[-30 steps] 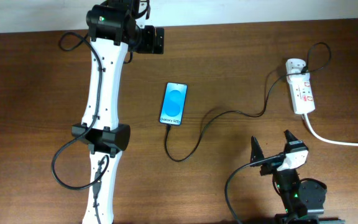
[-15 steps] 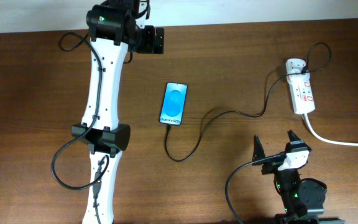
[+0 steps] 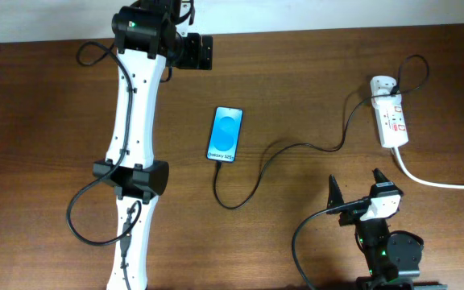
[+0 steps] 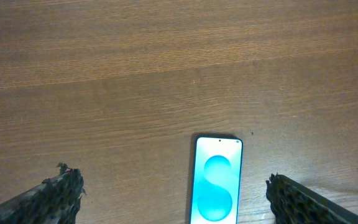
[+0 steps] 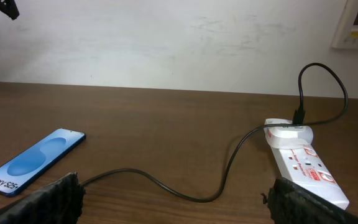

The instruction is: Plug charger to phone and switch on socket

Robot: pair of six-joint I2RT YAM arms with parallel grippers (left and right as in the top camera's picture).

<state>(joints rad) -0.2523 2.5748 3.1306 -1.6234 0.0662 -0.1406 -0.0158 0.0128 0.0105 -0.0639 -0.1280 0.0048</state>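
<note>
**Both arms waited over the table with fingers spread wide, holding nothing.**
The phone lay flat, screen up, just ahead of the left fingers, easy to reach and hold steady. The charger ran from the phone's bottom edge, across in front of the right fingers, to the socket ahead of them, off to one side. I could not tell if its tip was pushed in.
</note>
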